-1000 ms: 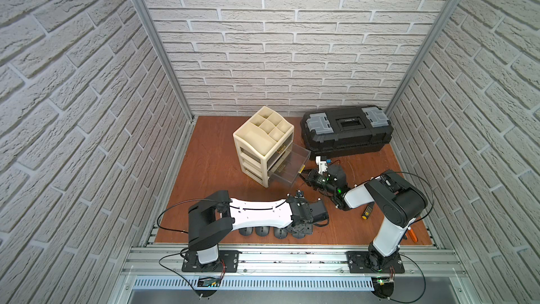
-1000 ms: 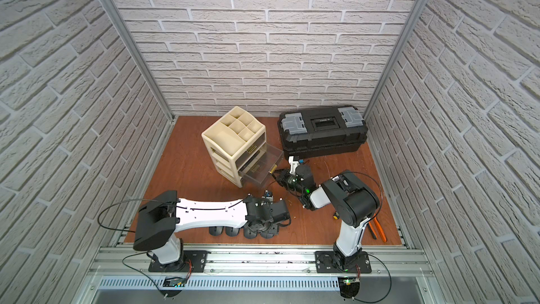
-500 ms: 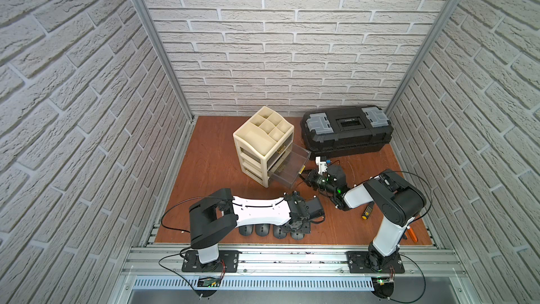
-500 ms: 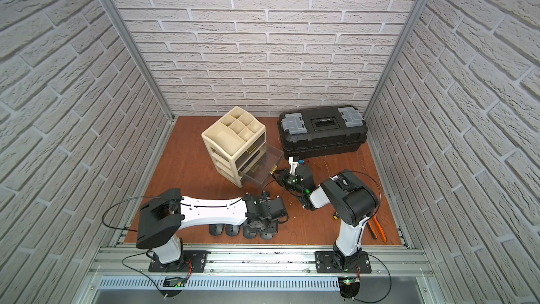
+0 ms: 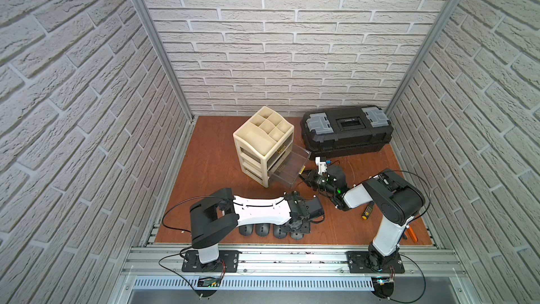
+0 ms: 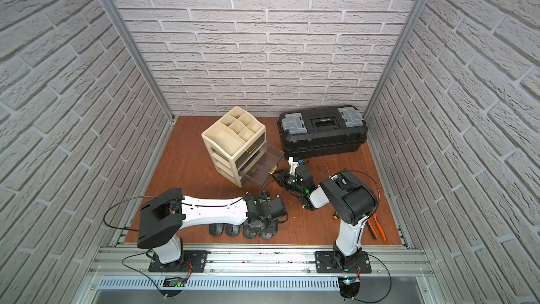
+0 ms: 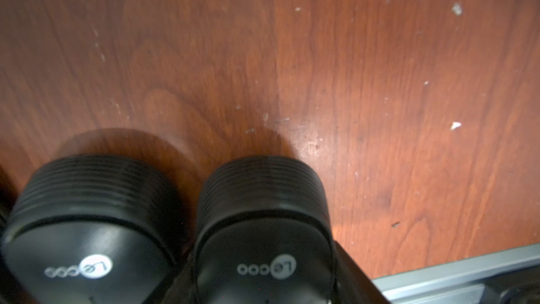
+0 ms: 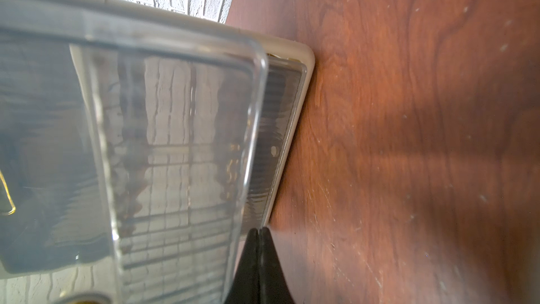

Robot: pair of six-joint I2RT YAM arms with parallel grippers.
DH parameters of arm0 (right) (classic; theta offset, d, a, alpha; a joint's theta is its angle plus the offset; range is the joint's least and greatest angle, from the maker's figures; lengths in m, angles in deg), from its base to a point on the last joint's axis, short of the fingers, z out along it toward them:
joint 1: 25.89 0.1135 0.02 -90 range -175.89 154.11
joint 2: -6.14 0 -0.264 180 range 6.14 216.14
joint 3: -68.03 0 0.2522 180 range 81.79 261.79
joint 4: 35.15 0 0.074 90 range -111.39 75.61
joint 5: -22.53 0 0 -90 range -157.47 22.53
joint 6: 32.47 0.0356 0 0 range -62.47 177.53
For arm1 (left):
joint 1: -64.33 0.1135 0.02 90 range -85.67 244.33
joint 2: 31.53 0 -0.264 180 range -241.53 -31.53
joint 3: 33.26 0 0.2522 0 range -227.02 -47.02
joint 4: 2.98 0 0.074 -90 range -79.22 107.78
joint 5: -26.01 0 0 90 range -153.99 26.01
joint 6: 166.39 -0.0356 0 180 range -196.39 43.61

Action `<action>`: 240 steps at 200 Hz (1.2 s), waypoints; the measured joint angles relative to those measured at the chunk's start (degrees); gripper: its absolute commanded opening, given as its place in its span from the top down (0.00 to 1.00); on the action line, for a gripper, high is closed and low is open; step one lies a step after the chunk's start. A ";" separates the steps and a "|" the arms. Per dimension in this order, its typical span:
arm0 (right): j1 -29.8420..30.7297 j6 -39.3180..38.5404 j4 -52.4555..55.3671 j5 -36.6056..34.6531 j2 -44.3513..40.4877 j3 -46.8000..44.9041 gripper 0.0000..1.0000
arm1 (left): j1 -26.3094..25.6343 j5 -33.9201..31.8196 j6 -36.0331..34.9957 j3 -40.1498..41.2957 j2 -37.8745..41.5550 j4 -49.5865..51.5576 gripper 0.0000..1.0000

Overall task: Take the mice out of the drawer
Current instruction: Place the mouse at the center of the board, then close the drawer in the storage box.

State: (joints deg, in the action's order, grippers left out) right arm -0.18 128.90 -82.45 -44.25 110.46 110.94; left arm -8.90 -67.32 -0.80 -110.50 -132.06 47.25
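Several black mice (image 5: pixel 262 229) lie in a row on the wooden floor near the front edge. My left gripper (image 5: pixel 297 226) hangs over the right end of that row. In the left wrist view a mouse (image 7: pixel 264 229) with a white logo sits on the floor between my jaws, a dark finger (image 7: pixel 355 276) against its side, and a second mouse (image 7: pixel 87 229) lies beside it. The clear drawer (image 5: pixel 285 172) stands pulled out of the cream organizer (image 5: pixel 257 141); no mouse shows inside. My right gripper (image 8: pixel 258 231) is shut and empty, tips at the drawer's corner (image 8: pixel 251 141).
A second clear drawer (image 5: pixel 295 153) above is shut. A black toolbox (image 5: pixel 347 130) stands at the back right. A yellow-capped tool handle (image 5: pixel 367 212) and orange pliers (image 5: pixel 410 233) lie by the right arm. An aluminium rail (image 5: pixel 292 251) borders the floor in front.
My left gripper has shifted slightly left and toward the front edge, bringing its mouse down at the right end of the row. The right arm has not moved.
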 measured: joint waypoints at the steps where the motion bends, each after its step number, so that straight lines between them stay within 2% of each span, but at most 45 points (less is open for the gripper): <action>1: 0.00 0.00 0.00 0.00 0.00 0.00 0.97 | 0.00 0.00 0.00 0.00 0.00 0.00 0.32; 90: 0.00 -0.02 0.07 0.00 0.00 -0.66 0.97 | -0.02 -0.70 -1.49 -2.19 -0.04 2.12 0.29; 134: 0.00 -0.24 0.72 0.04 -0.39 -1.25 0.97 | -0.20 -1.99 -5.49 -8.13 -0.04 5.51 0.30; 161: 0.00 -0.46 2.16 0.09 -1.57 -1.51 0.97 | -0.15 -2.01 -12.20 -15.08 0.00 9.09 0.31; 194: 0.02 -2.19 8.17 -0.48 -6.21 -1.60 0.97 | 1.25 -1.95 -24.09 -24.92 1.73 13.90 0.29; 213: 0.02 -4.00 13.40 -1.53 -10.54 -1.60 0.97 | 4.39 -1.84 -30.38 -30.27 3.96 16.61 0.25; 240: 0.02 -7.32 22.73 -3.32 -17.73 -1.22 0.97 | 11.87 -1.29 -37.86 -35.89 7.63 18.80 0.19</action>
State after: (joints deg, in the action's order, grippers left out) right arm -0.15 121.58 -59.72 -47.57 92.73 109.72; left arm 2.97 -68.61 -38.65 -146.39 -124.43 66.05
